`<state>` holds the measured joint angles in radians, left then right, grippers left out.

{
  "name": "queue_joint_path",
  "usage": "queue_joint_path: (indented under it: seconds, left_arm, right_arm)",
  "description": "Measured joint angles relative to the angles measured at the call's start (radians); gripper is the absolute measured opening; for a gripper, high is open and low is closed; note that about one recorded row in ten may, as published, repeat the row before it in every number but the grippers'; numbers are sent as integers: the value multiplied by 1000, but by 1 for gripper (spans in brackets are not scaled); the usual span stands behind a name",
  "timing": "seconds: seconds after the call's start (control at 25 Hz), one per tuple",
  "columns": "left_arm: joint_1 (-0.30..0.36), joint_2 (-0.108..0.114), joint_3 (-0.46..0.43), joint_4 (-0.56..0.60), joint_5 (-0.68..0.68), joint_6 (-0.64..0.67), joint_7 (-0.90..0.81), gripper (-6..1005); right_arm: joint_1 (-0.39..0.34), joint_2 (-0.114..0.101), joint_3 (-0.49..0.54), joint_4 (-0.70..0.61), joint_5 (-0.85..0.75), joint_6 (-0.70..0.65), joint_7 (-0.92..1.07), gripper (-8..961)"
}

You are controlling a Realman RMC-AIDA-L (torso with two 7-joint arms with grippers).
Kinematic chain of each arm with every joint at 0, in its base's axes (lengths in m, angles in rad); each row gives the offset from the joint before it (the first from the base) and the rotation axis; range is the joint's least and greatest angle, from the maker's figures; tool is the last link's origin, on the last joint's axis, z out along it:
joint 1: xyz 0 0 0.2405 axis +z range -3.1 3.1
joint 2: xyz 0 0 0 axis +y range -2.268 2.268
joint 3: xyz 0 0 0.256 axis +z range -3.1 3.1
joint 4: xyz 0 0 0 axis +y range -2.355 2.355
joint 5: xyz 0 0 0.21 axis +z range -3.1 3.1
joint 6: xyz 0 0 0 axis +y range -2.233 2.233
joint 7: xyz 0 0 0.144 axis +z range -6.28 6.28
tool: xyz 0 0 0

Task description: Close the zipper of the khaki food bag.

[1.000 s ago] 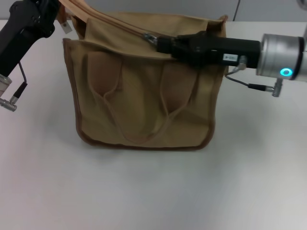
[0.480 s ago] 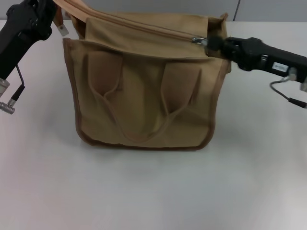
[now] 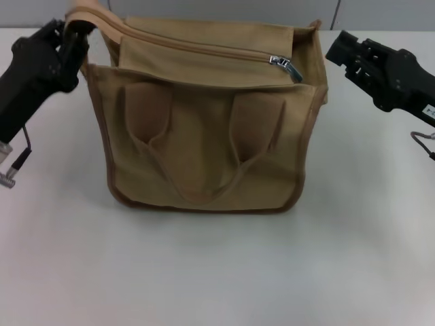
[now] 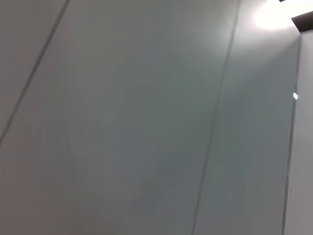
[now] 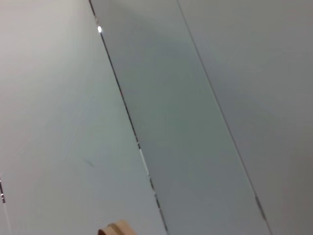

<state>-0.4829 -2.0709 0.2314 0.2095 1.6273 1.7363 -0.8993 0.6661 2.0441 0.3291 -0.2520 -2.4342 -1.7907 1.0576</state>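
Note:
The khaki food bag [image 3: 204, 156] stands upright in the middle of the white table in the head view. Its zipper [image 3: 204, 48] runs across the top panel, and the silver pull tab [image 3: 286, 66] lies at the bag's right end. My left gripper [image 3: 75, 35] is at the bag's top left corner, shut on the tan edge there. My right gripper [image 3: 338, 46] is nearly shut and empty, a little to the right of the pull tab and clear of the bag. A small tan bit of the bag [image 5: 115, 228] shows in the right wrist view.
The white table [image 3: 217, 272] spreads in front of and beside the bag. Grey wall panels [image 3: 380, 13] stand behind it. The left wrist view shows only wall panels [image 4: 146, 122]. A cable [image 3: 425, 139] hangs from my right arm.
My right gripper drew the pull tab to the bag's right end, let go of it and backed off to the right. My left gripper dropped a little with the bag's corner.

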Motion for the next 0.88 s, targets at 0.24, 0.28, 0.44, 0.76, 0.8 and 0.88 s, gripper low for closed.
queue_joint_path:
  seconds: [0.24, 0.28, 0.44, 0.76, 0.8, 0.88]
  left_arm:
    - [71, 4, 72, 122, 3, 35, 11, 203]
    - [84, 5, 78, 140, 3, 40, 13, 239]
    - [153, 7, 86, 246, 3, 82, 10, 389]
    - [277, 54, 206, 332, 9, 201, -20, 580]
    - [296, 62, 343, 331, 19, 214, -17, 602]
    - [297, 62, 437, 333, 45, 212, -11, 646]
  right_arm:
    - [-10, 16, -8, 5, -2, -13, -27, 264]
    - [-10, 16, -8, 5, -2, -13, -27, 313]
    - [-3, 17, -174, -1, -2, -98, -59, 491]
    - [-29, 20, -233, -24, -2, -154, -99, 735]
    - [-38, 21, -240, -25, -2, -162, -108, 762]
    - [-45, 24, -274, -25, -8, -172, -132, 788]
